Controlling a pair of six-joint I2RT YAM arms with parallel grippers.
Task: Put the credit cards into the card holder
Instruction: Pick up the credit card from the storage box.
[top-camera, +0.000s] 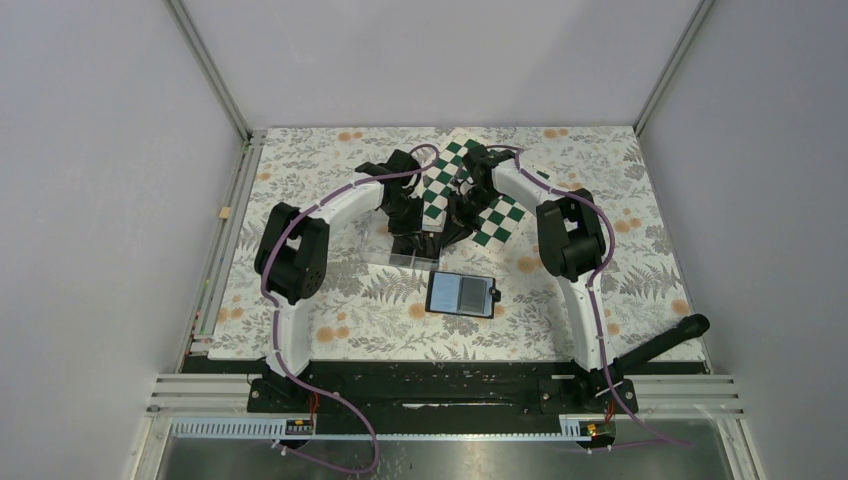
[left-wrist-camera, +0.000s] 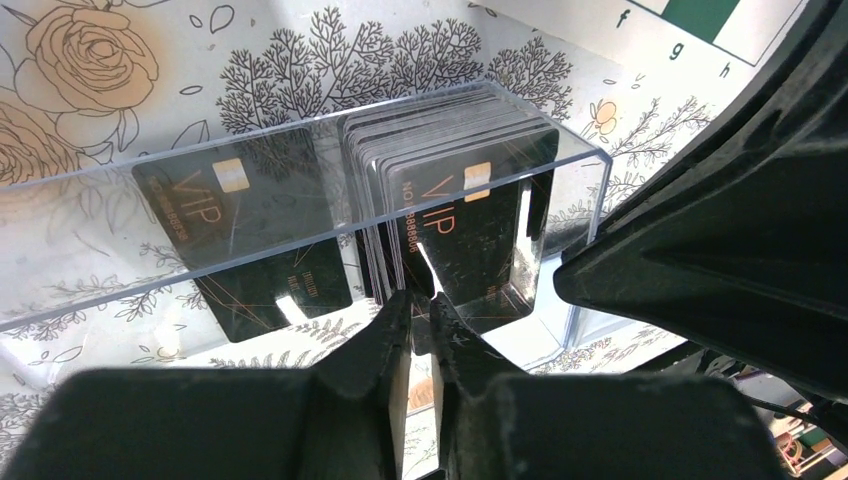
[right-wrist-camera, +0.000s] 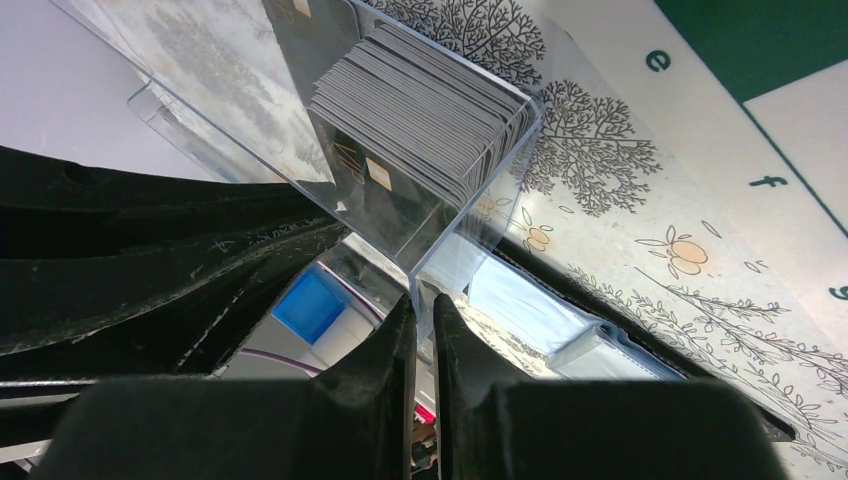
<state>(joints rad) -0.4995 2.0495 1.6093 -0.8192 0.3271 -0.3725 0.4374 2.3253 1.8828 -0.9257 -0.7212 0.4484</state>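
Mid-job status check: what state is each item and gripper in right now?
credit cards: stacked on edge inside the clear box.
clear box: upright, top open.
card holder: lying flat, looks open, away from both grippers.
left gripper: fingers nearly together at the box.
right gripper: shut on the clear box's wall.

place: lab test cell | cue: white panel walls (top-camera: 100, 150), aluminium frame (top-camera: 208, 70)

The credit cards (left-wrist-camera: 455, 215) stand stacked in a clear box (left-wrist-camera: 590, 200); the card holder (top-camera: 461, 294) lies flat nearby.
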